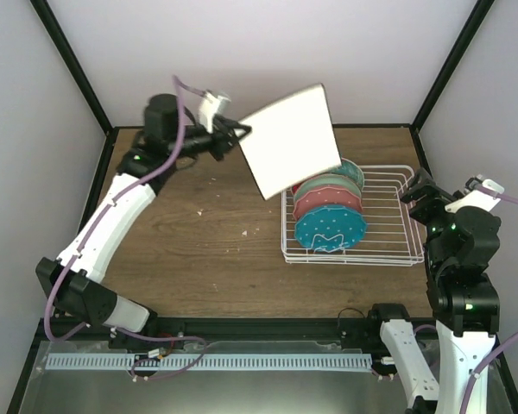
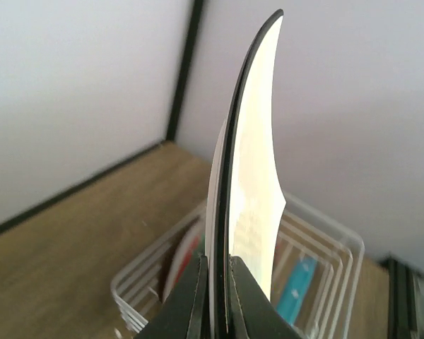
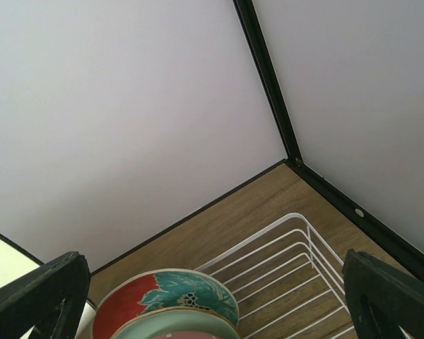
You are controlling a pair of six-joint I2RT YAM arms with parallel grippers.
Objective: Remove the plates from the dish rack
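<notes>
My left gripper (image 1: 240, 135) is shut on the left edge of the beige square plate (image 1: 290, 138) and holds it in the air, tilted, above the back left of the white wire dish rack (image 1: 388, 216). In the left wrist view the plate (image 2: 258, 162) stands edge-on between the fingers (image 2: 191, 296). Standing in the rack are the blue polka-dot plate (image 1: 330, 229), the pink plate (image 1: 325, 203), the mint green plate (image 1: 326, 185) and the red-and-teal plate (image 1: 352, 171). My right gripper (image 1: 417, 194) is open and empty at the rack's right end, facing the red-and-teal plate (image 3: 177, 289).
The rack's right half (image 3: 283, 261) holds no plates. Bare wooden table (image 1: 198, 224) lies left of the rack. Black frame posts and white walls close in the back and sides.
</notes>
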